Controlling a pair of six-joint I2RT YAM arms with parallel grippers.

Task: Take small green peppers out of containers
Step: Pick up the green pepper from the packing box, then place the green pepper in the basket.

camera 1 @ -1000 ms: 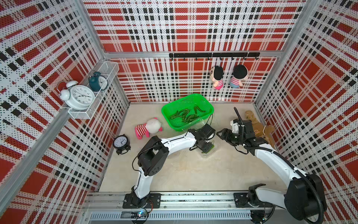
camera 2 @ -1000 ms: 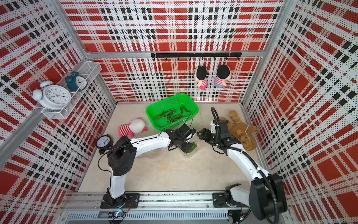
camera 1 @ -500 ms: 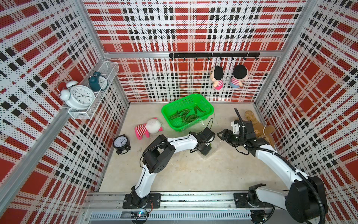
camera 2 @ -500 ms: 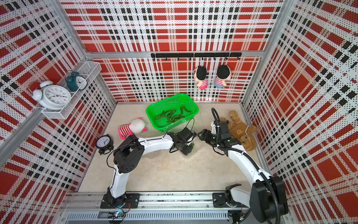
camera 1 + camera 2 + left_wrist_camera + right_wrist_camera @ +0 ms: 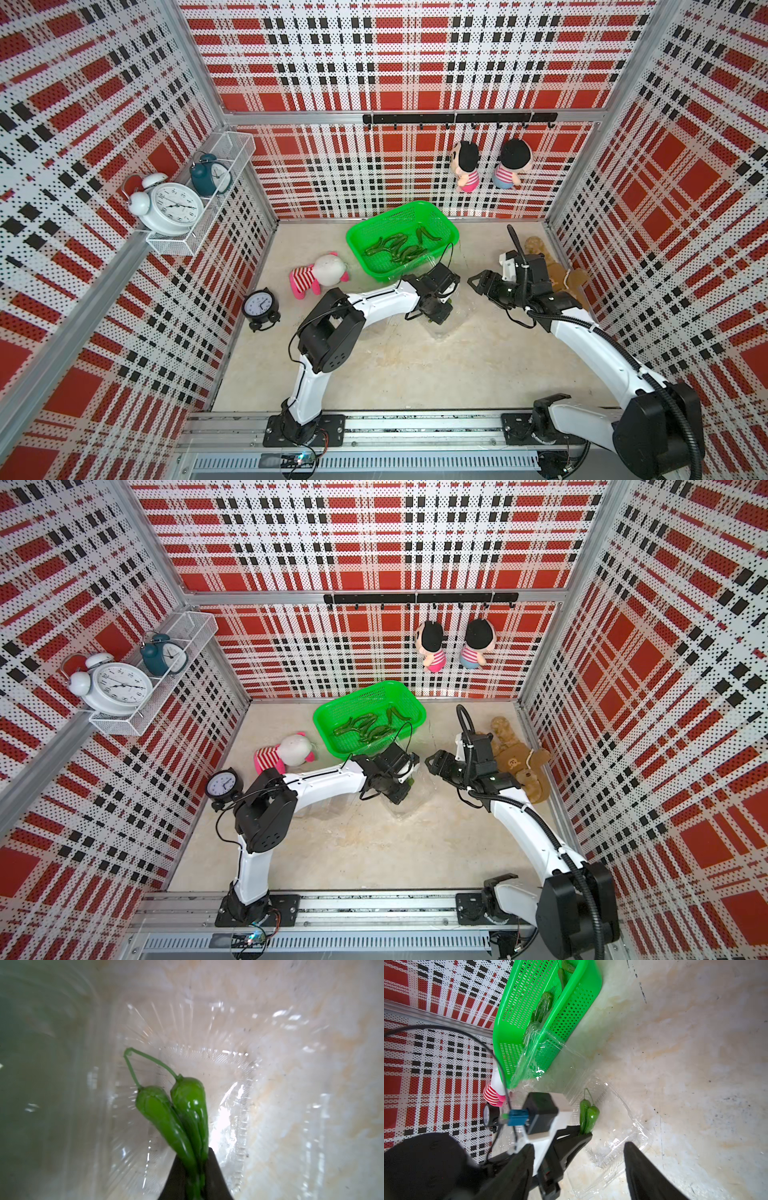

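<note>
Above the clear clamshell container, the left gripper pinches two small green peppers by their tapered tips; the right gripper hangs nearby, jaws spread, empty. Light, glossy, slippery pods: a grip nearer the thick shoulders looks safer.

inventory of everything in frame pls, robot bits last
green basket: one, bright green, back of floor
peppers in basket: several, dark green, loose in it
held peppers: two, green, in left end effector
clear containers: two, transparent, one under the held peppers, one against the basket
striped plush: one, white and pink, floor beside basket
brown plush: one, floor behind right arm
black clock: one, floor by left wall
alarm clocks: two, white and teal, in wire shelf on left wall
hanging dolls: two, black hair, on hook rail, back wall
left end effector: shut on held peppers
right end effector: open, empty, beside the containers
</note>
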